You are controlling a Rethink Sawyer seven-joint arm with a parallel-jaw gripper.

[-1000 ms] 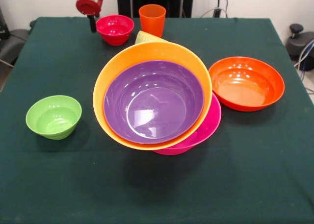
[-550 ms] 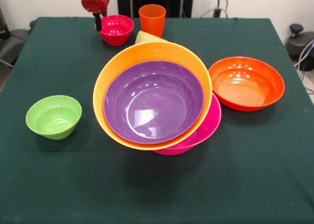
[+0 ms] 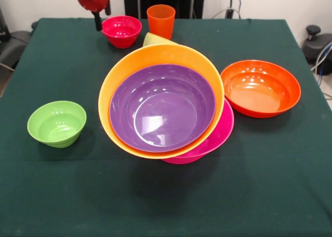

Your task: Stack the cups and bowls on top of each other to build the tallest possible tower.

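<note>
The tower leans in the middle of the table: a purple bowl (image 3: pixel 162 106) nests in a yellow-orange bowl (image 3: pixel 115 76), with a pink bowl (image 3: pixel 222 132) showing beneath at the lower right. A pale yellow cup (image 3: pixel 154 39) peeks out behind the tower. A small red bowl (image 3: pixel 121 30) and an upright orange cup (image 3: pixel 161 20) stand at the far edge. An orange-red bowl (image 3: pixel 260 87) sits to the right and a small green bowl (image 3: pixel 56 123) to the left. My gripper (image 3: pixel 97 18) hangs just left of the red bowl, holding nothing that I can see.
A dark green cloth (image 3: pixel 166 200) covers the table, and its edges run along the left and right sides. Grey equipment and cables (image 3: pixel 316 42) sit beyond the right edge.
The gripper swung right toward the small red bowl, then came back left and rose a little. The bowls and cups have not moved.
</note>
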